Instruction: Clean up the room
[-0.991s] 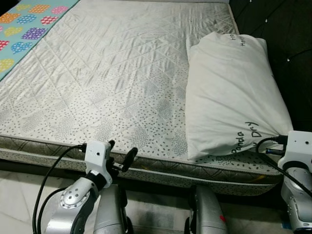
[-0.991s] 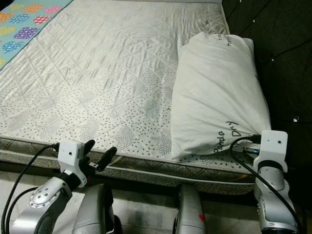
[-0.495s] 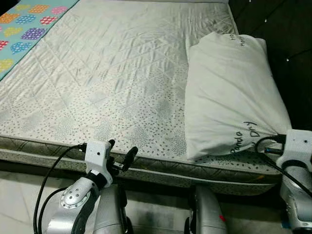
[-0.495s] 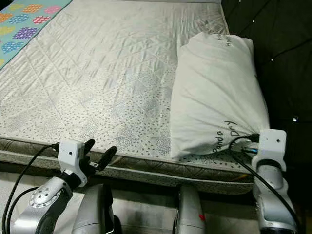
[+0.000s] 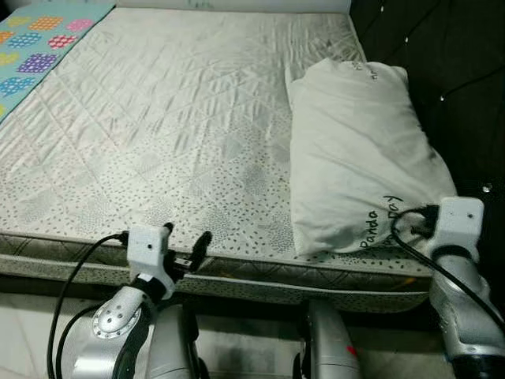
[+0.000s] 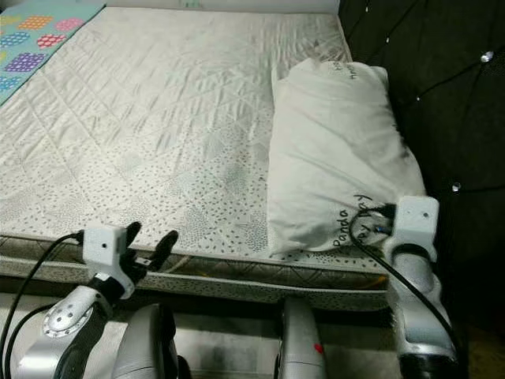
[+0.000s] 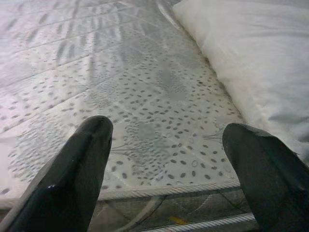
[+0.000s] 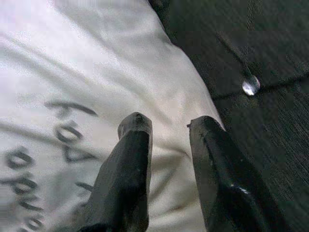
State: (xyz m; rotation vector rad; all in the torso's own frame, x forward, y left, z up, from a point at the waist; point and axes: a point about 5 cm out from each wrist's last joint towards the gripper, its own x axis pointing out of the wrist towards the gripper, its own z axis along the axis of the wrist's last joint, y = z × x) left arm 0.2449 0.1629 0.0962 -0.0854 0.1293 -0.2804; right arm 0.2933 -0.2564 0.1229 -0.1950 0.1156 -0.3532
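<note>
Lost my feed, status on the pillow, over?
Right gripper pinching the pillow corner by the dark headboard. Left gripper open over the mattress edge.

The pillow [image 5: 359, 154] is partly covered at its near corner by the right gripper [image 8: 166, 128]; the lettering there is only partly readable. At the far left corner of the mattress, the patterned blanket [image 5: 35, 47] is cropped.

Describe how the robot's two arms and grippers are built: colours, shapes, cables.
Both arms are silver metal with rounded joints. Each wrist carries a white boxy camera block fed by looping black cables. The left gripper and right gripper each have two long, glossy black fingers.
</note>
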